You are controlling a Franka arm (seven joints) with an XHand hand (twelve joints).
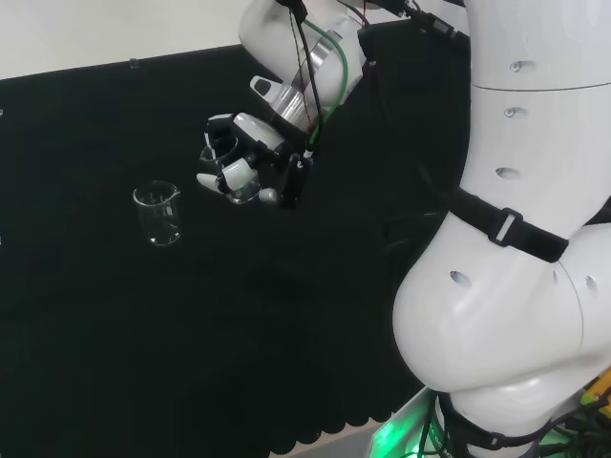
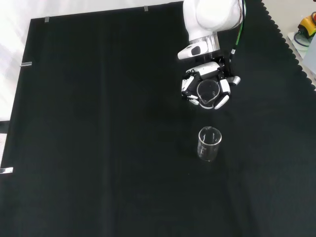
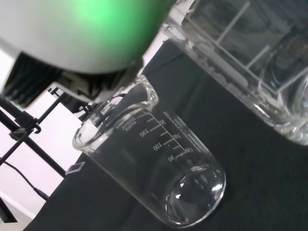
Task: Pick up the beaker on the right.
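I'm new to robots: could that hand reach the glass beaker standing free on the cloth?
Probably not right now: the hand is already curled round another beaker, though bare cloth leaves the free beaker unobstructed.

Clear glass beaker, black cloth, black-and-white robot hand

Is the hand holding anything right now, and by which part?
Yes: the hand has its fingers curled round a clear beaker's side wall.

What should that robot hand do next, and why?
Probably lift straight up. The hand has its fingers curled round one beaker, apparently gripping it, while the other beaker stands apart on the black cloth, so rising should not touch it.
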